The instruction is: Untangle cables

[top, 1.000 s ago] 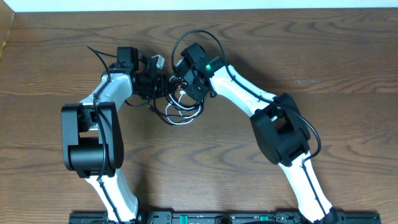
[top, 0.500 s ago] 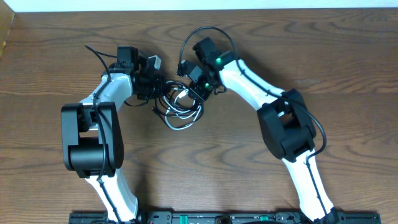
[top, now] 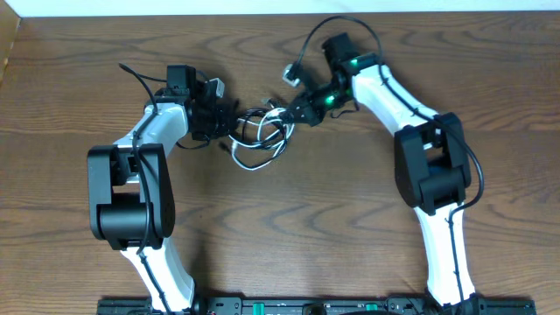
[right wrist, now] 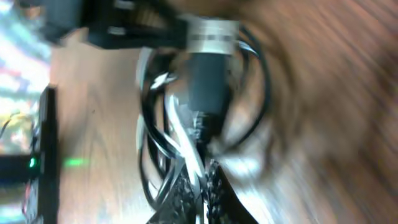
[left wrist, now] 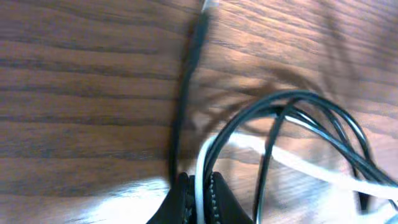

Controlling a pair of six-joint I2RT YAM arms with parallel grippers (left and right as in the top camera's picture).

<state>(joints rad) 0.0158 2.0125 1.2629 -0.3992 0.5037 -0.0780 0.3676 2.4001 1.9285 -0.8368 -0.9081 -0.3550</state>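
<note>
My left pincer (left wrist: 198, 198) is pinched shut on the thin white cable (left wrist: 202, 158), with the glossy black cable (left wrist: 292, 99) looping just past it. Right pincer (right wrist: 200, 186) is clamped on the white cable too, blurry though. Only the overhead shows both cables bunched between the pincers on the wood-grain worktop (top: 289, 227).

Motion blur smears the right wrist view, so the black cable (right wrist: 261, 87) and white cable (right wrist: 180, 137) merge above the right claw (right wrist: 200, 177). In the left wrist view both run off the right edge, and only the tips of the left claw (left wrist: 199, 186) show.
</note>
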